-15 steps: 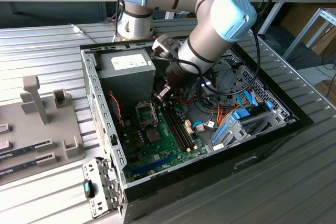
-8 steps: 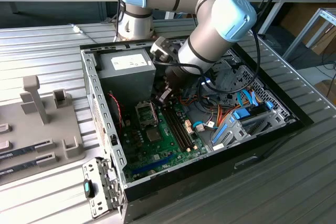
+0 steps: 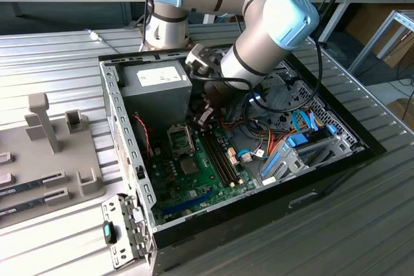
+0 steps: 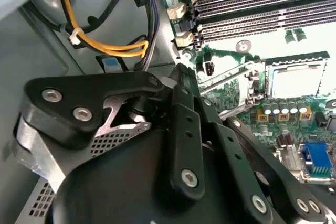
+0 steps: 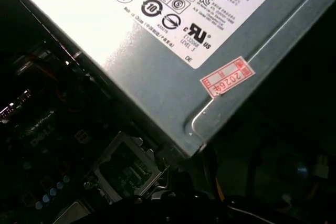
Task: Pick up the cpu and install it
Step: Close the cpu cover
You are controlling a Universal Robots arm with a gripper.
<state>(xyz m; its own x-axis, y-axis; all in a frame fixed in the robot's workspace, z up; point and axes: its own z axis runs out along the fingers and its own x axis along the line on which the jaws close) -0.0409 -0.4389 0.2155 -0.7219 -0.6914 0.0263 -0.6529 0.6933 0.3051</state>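
Note:
My gripper (image 3: 202, 117) hangs inside the open computer case (image 3: 123, 137), just above and to the exterior view's right of the silver socket frame (image 3: 180, 139) on the green motherboard (image 3: 194, 185). In the second wrist view the gripper's black linkage (image 4: 178, 129) sits in front, with the socket frame (image 4: 291, 80) beyond it, its load plate lifted and its inside washed out bright. The socket frame (image 5: 126, 169) lies dark in the first wrist view. The cpu is hidden; I cannot tell whether it is in the socket.
The grey power supply (image 3: 157, 85) (image 5: 173, 51) stands just left of the gripper. Memory slots (image 3: 220, 156) (image 4: 262, 9) run beside the socket. Loose cables (image 3: 272, 137) and a drive cage (image 3: 304, 150) fill the case's right. A grey fixture plate (image 3: 52, 153) lies outside, left.

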